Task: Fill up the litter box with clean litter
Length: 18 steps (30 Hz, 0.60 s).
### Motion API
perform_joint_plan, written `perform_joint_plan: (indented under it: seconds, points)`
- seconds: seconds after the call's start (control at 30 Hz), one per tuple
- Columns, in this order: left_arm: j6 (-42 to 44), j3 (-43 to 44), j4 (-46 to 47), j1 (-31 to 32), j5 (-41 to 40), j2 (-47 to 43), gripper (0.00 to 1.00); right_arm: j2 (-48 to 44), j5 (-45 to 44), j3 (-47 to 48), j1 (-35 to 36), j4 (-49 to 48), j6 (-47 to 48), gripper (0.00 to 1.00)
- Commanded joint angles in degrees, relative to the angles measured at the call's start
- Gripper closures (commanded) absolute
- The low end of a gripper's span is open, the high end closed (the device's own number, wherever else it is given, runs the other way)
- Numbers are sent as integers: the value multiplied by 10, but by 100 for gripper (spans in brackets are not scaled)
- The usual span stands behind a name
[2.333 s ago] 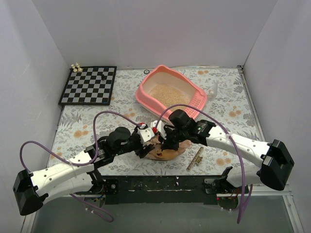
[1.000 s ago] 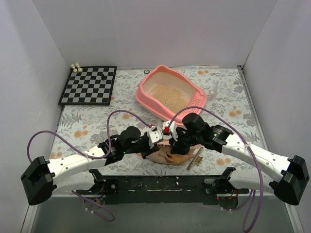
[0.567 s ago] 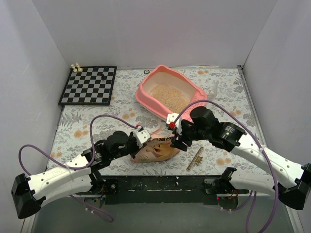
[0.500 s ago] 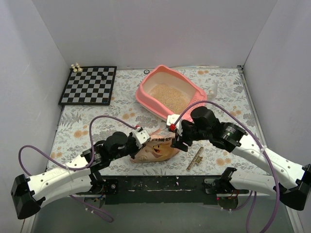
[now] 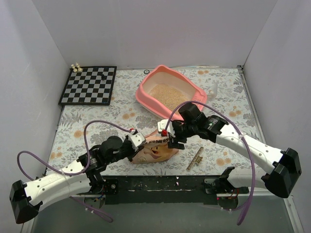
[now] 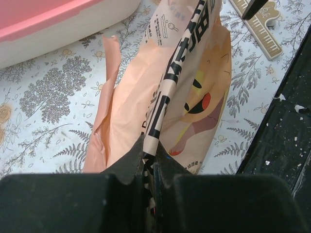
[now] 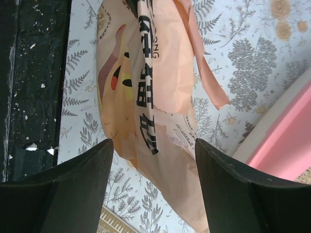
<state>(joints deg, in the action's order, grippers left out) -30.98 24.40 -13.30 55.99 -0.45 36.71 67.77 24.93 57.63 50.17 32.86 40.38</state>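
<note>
Left claw (image 6: 149,155) clenched on the folded edge of the crinkled tan bag (image 5: 156,153), right claw (image 7: 153,143) released, fingers spread just above the bag, pink litter box (image 5: 142,96) at 12 o'clock from the bag on the floral surface (image 5: 97,121), clean litter (image 5: 167,95) lying inside it

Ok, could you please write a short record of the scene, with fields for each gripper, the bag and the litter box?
litter box: pink, at the back, right of centre
clean litter: pale layer inside the litter box
bag: crinkled, in front of the litter box, not touching it
left gripper: shut, pinching the bag's edge
right gripper: open above the bag, not gripping it
</note>
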Motion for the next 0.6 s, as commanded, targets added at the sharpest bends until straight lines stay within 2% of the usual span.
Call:
perform_joint_plan:
  seconds: [0.0, 0.13, 0.23, 0.27, 0.3, 0.33, 0.37, 0.47, 0.57]
  points:
    - [-7, 8, 70, -4, -11, -40, 100, 29, 61, -3, -7, -30, 33, 24]
    - [-7, 4, 75, -4, -17, -51, 100, 60, 104, -45, -8, -54, 8, 26]
    - [-6, 5, 78, -4, -17, -54, 100, 69, 115, -90, -10, -85, -21, 34]
    - [-5, 6, 78, -4, -19, -55, 100, 72, 109, -98, -10, -91, -30, 43]
    - [-3, 8, 78, -4, -21, -55, 100, 76, 103, -102, -14, -90, -35, 58]
    - [1, 10, 81, -4, -25, -55, 100, 79, 93, -99, -20, -83, -39, 82]
    - [7, 13, 85, -4, -32, -53, 100, 81, 56, -96, -25, -80, -50, 98]
    - [35, 39, 96, -4, -63, -38, 100, 67, -28, -74, -37, -71, -81, 99]
    - [86, 77, 103, -4, -96, -9, 100, 24, -65, -45, -39, -76, -97, 99]
